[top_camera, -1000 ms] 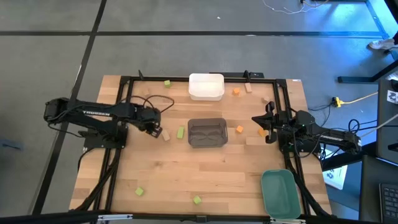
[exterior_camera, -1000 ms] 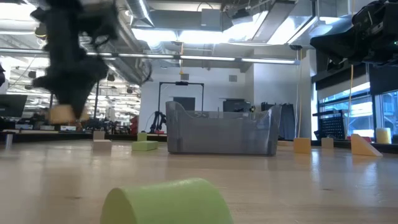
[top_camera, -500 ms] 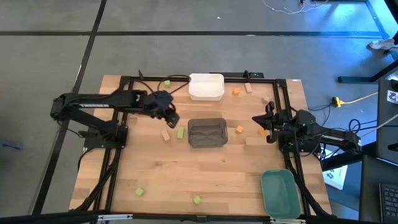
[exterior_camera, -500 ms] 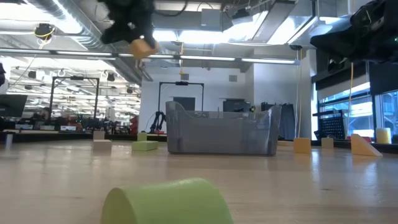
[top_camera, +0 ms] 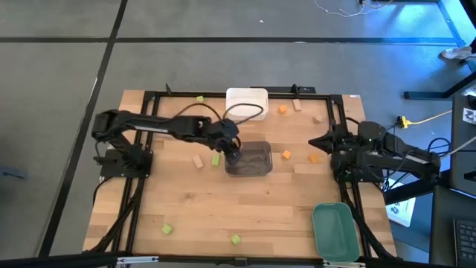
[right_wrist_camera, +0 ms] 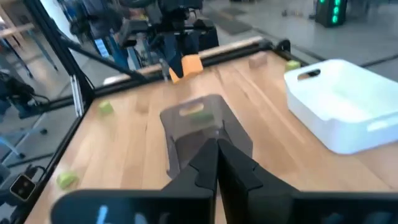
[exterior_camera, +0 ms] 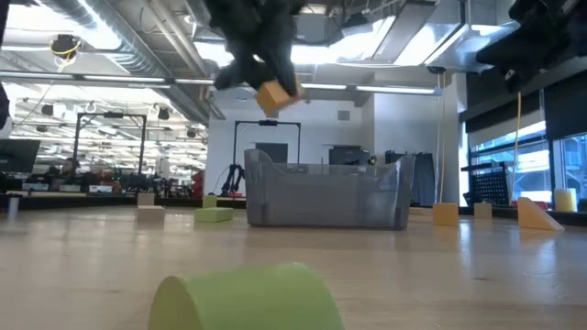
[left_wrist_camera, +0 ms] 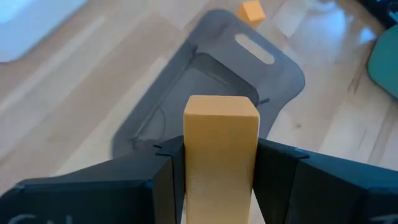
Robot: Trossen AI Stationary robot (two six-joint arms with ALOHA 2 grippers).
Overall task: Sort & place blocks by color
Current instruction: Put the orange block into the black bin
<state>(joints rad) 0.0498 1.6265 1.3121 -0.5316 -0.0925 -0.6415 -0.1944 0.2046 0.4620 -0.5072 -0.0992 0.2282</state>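
1. Block [left_wrist_camera: 221,146] is sitting clamped in my left gripper [top_camera: 233,152], hovering over the grey bin [top_camera: 256,165] for a clean drop.
2. I'm parking the right gripper [right_wrist_camera: 216,163], fingers together, at the table's right edge.

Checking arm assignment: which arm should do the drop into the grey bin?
Left. Its tool is shut on the orange block, held over the grey bin. The right tool waits empty and shut at the table's right side.

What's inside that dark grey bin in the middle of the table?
The dark grey bin looks empty. The left gripper holds an orange block above its left edge, hiding that corner from overhead.
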